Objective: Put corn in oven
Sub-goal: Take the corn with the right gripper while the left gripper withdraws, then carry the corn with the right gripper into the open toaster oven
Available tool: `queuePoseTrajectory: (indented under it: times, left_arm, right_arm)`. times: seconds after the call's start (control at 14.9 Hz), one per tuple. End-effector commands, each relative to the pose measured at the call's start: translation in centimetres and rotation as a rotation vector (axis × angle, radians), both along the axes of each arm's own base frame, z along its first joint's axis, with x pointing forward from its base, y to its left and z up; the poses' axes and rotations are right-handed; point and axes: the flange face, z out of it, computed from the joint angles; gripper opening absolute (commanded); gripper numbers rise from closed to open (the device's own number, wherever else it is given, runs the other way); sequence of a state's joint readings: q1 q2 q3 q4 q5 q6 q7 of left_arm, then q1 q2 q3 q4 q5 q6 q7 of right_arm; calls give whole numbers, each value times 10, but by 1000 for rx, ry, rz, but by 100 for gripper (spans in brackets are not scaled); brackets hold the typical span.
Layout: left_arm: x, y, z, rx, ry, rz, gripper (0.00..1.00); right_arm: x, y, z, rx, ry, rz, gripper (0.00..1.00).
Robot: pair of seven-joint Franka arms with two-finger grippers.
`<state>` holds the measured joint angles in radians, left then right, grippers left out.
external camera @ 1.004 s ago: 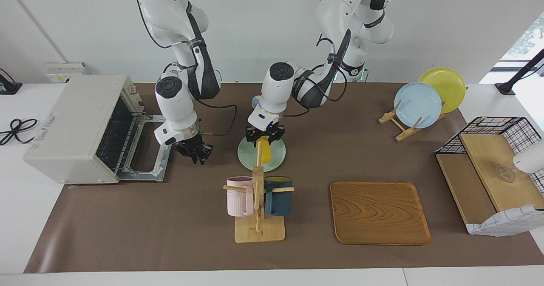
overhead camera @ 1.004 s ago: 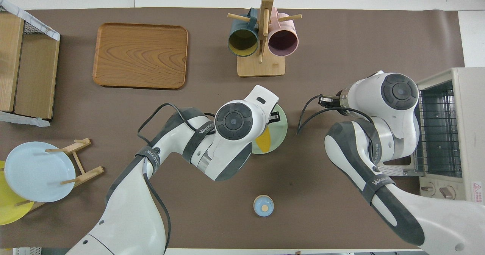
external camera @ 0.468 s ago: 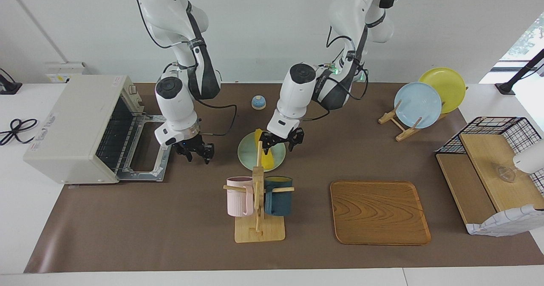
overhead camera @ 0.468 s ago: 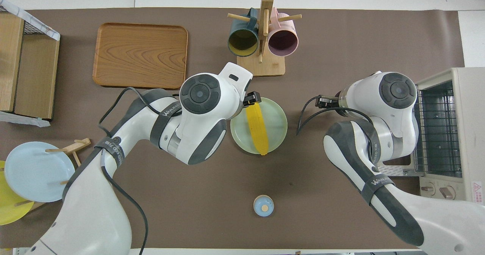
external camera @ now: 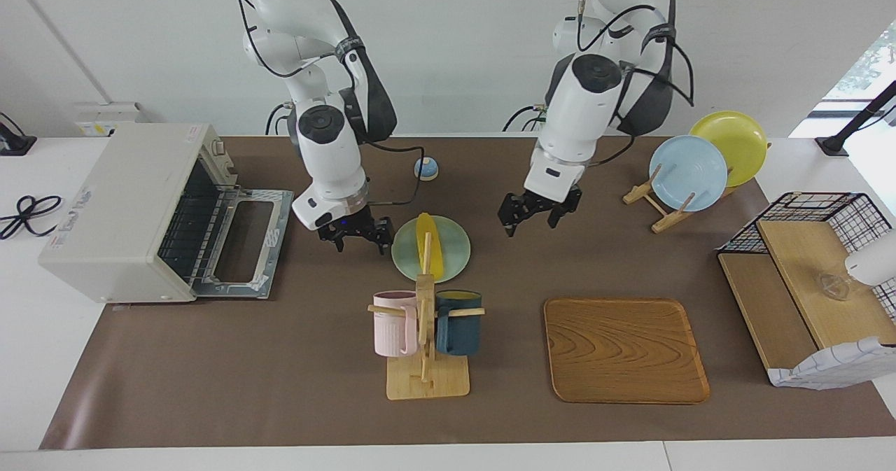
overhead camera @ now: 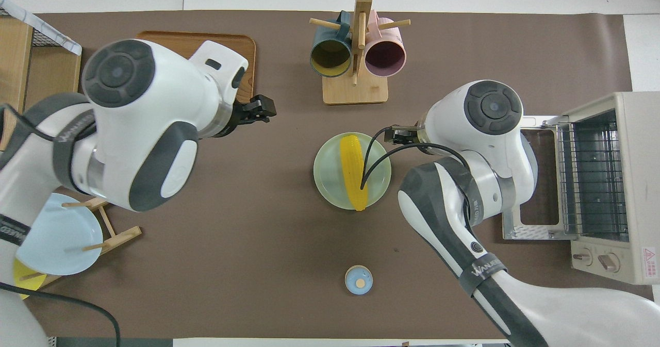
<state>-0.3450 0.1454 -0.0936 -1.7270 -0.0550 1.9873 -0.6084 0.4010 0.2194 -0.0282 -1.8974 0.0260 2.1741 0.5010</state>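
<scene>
Yellow corn (external camera: 429,244): it lay across the pale green plate (external camera: 456,252), free of both my hands, with its tapered end pointing toward me.
Pale green plate: it sat on the brown surface (external camera: 280,359), nearer to me than the wooden mug rack (external camera: 425,338).
Off-white oven (external camera: 133,208): it stood at my right arm's end of the surface, its glass door (external camera: 245,241) dropped flat and the wire rack bare.
My right hand (external camera: 354,235): it hung low between the oven door and the plate, just beside the plate's rim, fingers spread and holding nothing.
My left hand (external camera: 535,213): it hung over bare surface between the green plate and the plate stand (external camera: 654,205), fingers spread, holding nothing.
Wooden tray (external camera: 623,348): it lay beside the mug rack, toward my left arm's end.
Small blue bell (external camera: 425,168): it sat nearer to me than the plate.
</scene>
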Motion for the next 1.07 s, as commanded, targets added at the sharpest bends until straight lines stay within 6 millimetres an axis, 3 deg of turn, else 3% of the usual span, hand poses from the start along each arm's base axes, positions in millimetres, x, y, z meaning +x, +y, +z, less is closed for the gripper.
queuePoseTrajectory:
  times: [0.0, 0.13, 0.2, 0.27, 0.4, 0.47, 0.6, 0.74, 0.8, 0.94, 1.0]
  left_arm:
    - [-4, 58, 44, 26, 18, -30, 100]
    - [-7, 94, 59, 44, 49, -57, 100]
    - [-11, 101, 66, 49, 51, -71, 100]
    - [-15, 105, 71, 53, 56, -71, 100]
    - [-23, 121, 83, 96, 64, -117, 100]
    - [-29, 127, 90, 109, 75, -152, 100]
    - [-37, 135, 98, 115, 90, -168, 100]
    - [-45, 135, 97, 124, 138, -207, 100]
    - [-48, 135, 94, 128, 166, -225, 100]
    - [-48, 134, 92, 128, 198, -243, 100]
    - [-46, 130, 102, 119, 178, -247, 100]
  right_arm:
    - [22, 74, 14, -10, 33, -41, 100]
    - [12, 131, -2, -10, 27, -39, 100]
    - [1, 158, -15, -7, 13, -35, 100]
    - [-7, 179, -26, 2, -5, -38, 100]
    - [-22, 201, -56, 36, -35, -80, 100]
    - [-30, 202, -67, 33, -30, -74, 100]
    - [-34, 201, -70, 27, -25, -69, 100]
    - [-40, 198, -80, 22, -21, -62, 100]
    - [-42, 196, -80, 18, -18, -36, 93]
    - [-46, 193, -85, 8, -10, -3, 60]
    - [-48, 191, -89, 4, -3, -1, 47]
